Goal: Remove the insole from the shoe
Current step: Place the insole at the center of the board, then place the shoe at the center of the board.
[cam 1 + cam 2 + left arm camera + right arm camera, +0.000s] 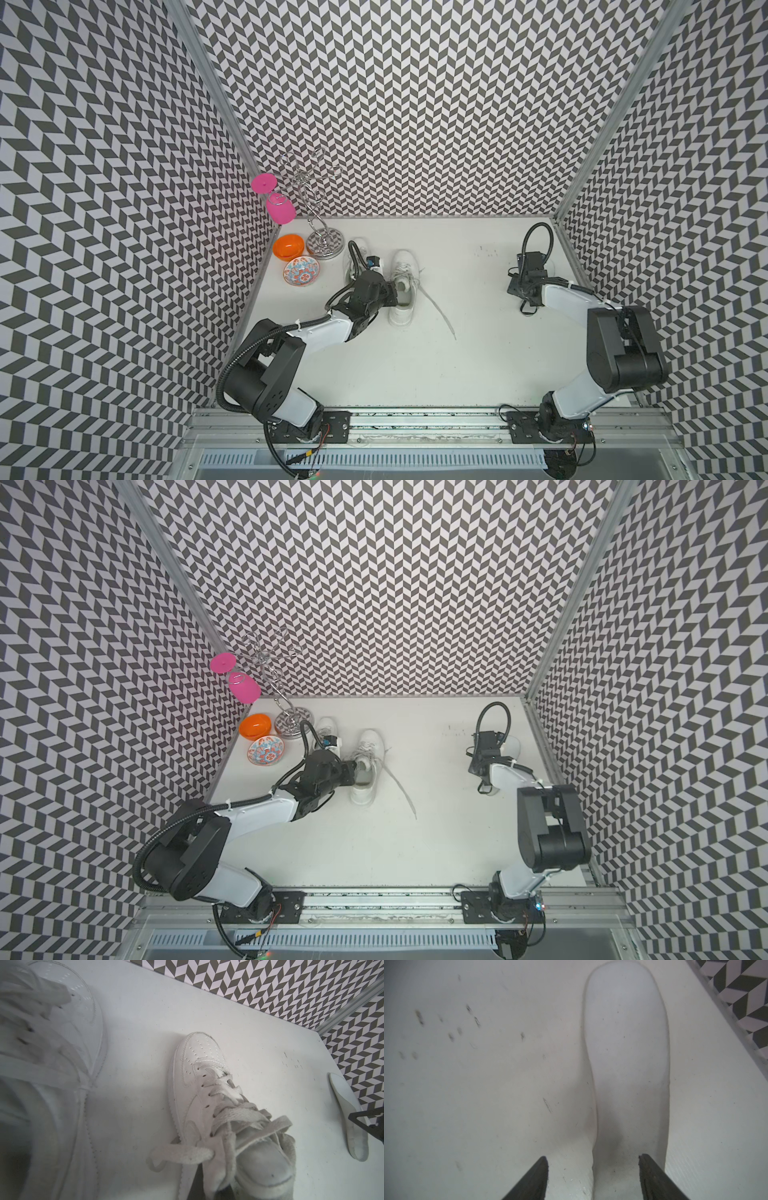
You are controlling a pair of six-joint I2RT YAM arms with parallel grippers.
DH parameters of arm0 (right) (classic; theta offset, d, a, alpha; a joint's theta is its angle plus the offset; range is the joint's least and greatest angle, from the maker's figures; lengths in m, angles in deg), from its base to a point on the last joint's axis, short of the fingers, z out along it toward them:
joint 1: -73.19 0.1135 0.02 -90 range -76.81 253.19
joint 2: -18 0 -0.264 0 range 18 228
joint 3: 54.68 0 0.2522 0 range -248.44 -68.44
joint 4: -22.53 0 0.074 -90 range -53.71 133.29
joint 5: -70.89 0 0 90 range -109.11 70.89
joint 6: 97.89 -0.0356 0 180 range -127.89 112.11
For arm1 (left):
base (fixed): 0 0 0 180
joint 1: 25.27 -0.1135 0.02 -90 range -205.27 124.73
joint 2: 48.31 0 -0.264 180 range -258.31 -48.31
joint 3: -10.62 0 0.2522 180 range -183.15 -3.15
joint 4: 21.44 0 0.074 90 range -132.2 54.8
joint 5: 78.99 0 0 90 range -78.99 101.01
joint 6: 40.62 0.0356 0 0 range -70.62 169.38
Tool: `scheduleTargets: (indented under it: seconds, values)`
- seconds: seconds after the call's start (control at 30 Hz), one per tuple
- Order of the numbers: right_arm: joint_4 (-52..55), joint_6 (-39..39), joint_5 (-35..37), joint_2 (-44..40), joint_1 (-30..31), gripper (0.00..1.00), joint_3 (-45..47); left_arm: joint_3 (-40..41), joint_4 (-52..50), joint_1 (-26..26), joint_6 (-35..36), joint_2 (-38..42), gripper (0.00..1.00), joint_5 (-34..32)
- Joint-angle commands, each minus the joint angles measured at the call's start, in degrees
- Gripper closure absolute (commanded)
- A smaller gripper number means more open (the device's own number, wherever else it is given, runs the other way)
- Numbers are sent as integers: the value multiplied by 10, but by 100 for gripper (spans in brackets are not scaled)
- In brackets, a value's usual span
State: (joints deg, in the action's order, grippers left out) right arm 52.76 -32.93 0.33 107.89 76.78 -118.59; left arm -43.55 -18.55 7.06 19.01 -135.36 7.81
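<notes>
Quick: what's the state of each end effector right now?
Left end effector: shut on the shoe.
Right end effector: open, empty, above the insole.

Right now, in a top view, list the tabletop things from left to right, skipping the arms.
Orange bowl → wine-glass rack → partly hidden white sneaker → laced white sneaker

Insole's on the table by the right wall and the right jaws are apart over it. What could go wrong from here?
The right gripper's open jaws hang close over one end of the insole; lifting off at a slant could drag it.
The left gripper sits at the shoe's opening and a loose lace trails across the table; pulling back might snag it.
The second shoe and patterned bowl lie close by the left arm; a wide swing could hit them.
</notes>
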Motion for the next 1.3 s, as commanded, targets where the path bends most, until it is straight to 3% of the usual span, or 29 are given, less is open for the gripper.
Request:
scheduleTargets:
  seconds: [0.0, 0.27, 0.5, 0.73, 1.17, 1.27]
  values:
    - [-13, -11, -20, -72, 1, 22, 17, -78, 77, 18, -34, -18, 100, 0]
    - [-29, -15, -117, -237, 4, 6, 63, -248, 81, 26, -60, -147, 100, 8]
    - [-38, -21, -176, -323, 4, 5, 110, -436, 75, 27, -54, -287, 100, 41]
    - [-41, -26, -194, -362, 4, 5, 139, -587, 34, 34, -62, -412, 100, 27]
    - [-23, -32, -195, -410, 4, 5, 151, -750, -44, 49, -39, -546, 100, -43]
    - [-19, -31, -191, -418, 4, 5, 153, -761, -62, 49, -38, -556, 95, -39]
